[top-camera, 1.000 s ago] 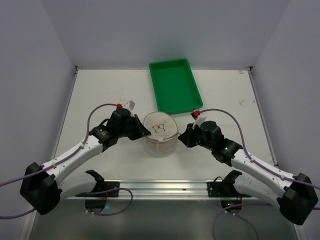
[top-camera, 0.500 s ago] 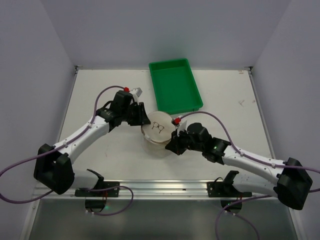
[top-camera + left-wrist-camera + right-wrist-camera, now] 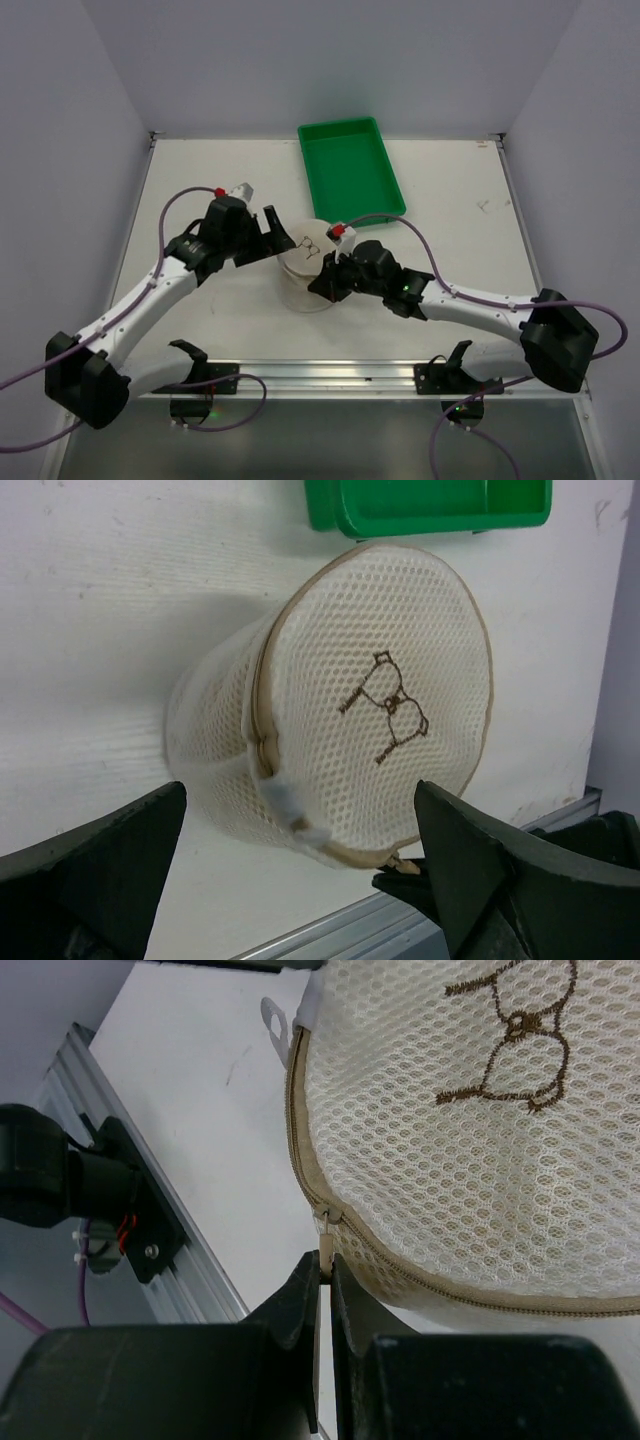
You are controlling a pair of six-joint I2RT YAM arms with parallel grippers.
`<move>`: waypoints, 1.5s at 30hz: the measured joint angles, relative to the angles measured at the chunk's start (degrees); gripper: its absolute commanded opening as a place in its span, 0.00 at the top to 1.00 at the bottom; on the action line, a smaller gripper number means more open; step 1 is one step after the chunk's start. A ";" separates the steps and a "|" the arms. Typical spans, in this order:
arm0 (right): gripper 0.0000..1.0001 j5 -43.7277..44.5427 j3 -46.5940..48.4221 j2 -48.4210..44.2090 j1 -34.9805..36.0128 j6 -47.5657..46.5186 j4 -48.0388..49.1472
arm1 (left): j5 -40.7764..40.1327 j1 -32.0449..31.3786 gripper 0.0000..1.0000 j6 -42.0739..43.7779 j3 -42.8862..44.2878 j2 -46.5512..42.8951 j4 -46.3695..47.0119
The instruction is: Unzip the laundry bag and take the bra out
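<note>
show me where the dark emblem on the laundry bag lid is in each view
Top external: emblem at centre, on the laundry bag, just below the green tray.
Left wrist: emblem right of centre, green tray above it.
Right wrist: emblem top right, cut by the top edge.
Shared landmark: the bag's tan zipper rim, ringing the emblem in every view.

The left gripper (image 3: 300,810) is hovering, jaws spread wide, before the tilted laundry bag (image 3: 215,740), whose emblem-marked lid (image 3: 330,630) is facing it; the green tray (image 3: 430,505) is sitting beyond.
</note>
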 measured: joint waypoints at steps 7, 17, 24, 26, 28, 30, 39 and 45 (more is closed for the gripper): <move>1.00 1.77 1.64 2.12 0.90 0.94 1.66 | -1.49 -0.74 0.11 -9.18 -7.06 -11.61 0.46; 1.00 3.04 1.95 3.65 2.89 1.05 1.40 | -2.27 -6.91 0.83 -18.18 -11.04 -5.05 8.55; 1.00 7.17 -0.66 -2.99 2.14 -0.13 -0.98 | -1.44 -7.21 1.00 -17.92 -10.99 -4.90 10.10; 1.00 6.80 -2.82 -6.69 -0.33 -0.37 -1.81 | 0.52 -7.56 1.00 -17.27 -10.69 -4.92 10.47; 1.00 5.75 -5.35 -10.69 -4.74 -0.68 -2.99 | 1.99 -7.65 1.00 -15.34 -10.05 -5.16 10.60; 1.00 5.99 -7.43 -14.40 -10.05 -1.29 -5.44 | 2.80 -7.10 1.00 -13.00 -9.70 -5.68 9.79; 1.00 3.34 -7.56 -13.00 -16.52 -4.22 -9.40 | 13.73 -4.98 1.00 1.14 -8.90 -6.10 5.90; 1.00 -0.76 -6.99 -12.35 -15.47 -8.22 -9.22 | 14.01 -1.99 0.91 9.46 -4.28 -2.25 0.00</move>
